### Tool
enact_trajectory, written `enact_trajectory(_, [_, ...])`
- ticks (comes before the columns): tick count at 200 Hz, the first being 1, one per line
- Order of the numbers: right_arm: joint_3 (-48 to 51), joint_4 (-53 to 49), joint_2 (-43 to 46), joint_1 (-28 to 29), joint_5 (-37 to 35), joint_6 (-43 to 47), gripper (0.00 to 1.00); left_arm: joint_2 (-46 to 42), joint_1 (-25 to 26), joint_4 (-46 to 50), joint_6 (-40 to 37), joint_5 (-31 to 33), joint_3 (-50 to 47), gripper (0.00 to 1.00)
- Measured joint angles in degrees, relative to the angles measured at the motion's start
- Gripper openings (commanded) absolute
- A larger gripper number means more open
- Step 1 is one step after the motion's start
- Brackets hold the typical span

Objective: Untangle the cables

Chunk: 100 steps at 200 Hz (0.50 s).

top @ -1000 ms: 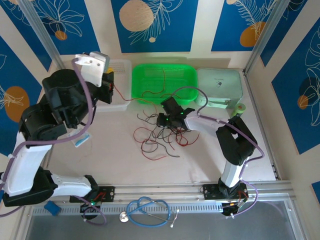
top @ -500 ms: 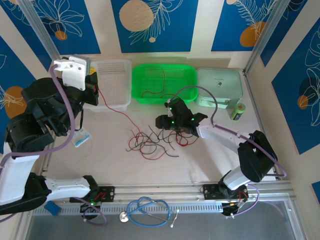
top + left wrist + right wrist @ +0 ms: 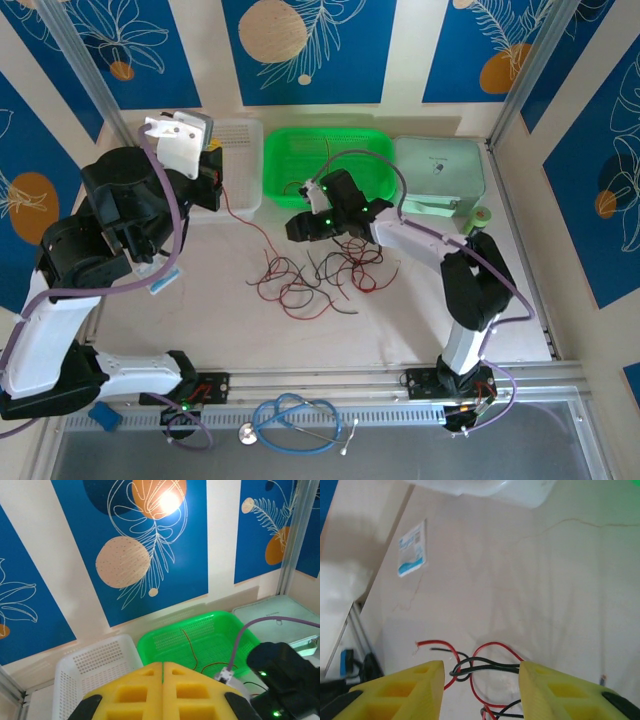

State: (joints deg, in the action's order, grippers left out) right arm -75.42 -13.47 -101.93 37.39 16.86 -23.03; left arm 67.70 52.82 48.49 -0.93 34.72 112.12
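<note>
The move ahead turns on one line: the red cable point(image 3: 240, 222) that runs slantwise from the left tool point(image 3: 213, 172), up at the far-left corner of the table point(image 3: 420, 310) beside the white basket point(image 3: 235, 130), down into the heap of cables point(image 3: 315, 278) in the middle. The left tool's fingers are pressed flat together, and from above they appear to pinch that strand's far end.

The heap of red and black loops is spread mostly left to right, well apart from the near edge. A few more strands lie in the green basket point(image 3: 272, 150) at the far edge.

The right tool point(image 3: 298, 226) hangs over the far side of the heap, just on the near side of the green basket's rim, and points toward the left edge. Its fingers point(image 3: 427, 685) stand moderately apart with nothing between them. In its wrist view, crossing red and black strands point(image 3: 492, 667) lie on the table below the gap.

The right tool is much the nearer to the knot. My judgement is that it must come down toward the near edge to pin the heap while the left draws its strand out along that slant.
</note>
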Motion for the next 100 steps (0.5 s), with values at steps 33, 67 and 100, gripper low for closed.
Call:
enact_trajectory(33, [-5.3,-5.1,-4.7,-0.9,9.6,14.6,0.50,0.0,0.0,0.0,0.0,-2.0,0.9,0.02])
enact_trajectory(67, [-7.8,-5.4,-8.9,-0.4,15.9,20.8,0.54,-0.5,0.0,-0.1,0.5,-3.2,1.2,0.02])
enact_trajectory(100, [-6.3,-3.6,-10.3,1.6,18.0,21.8,0.55,-0.7,0.0,0.0,0.4,-3.5,1.4,0.02])
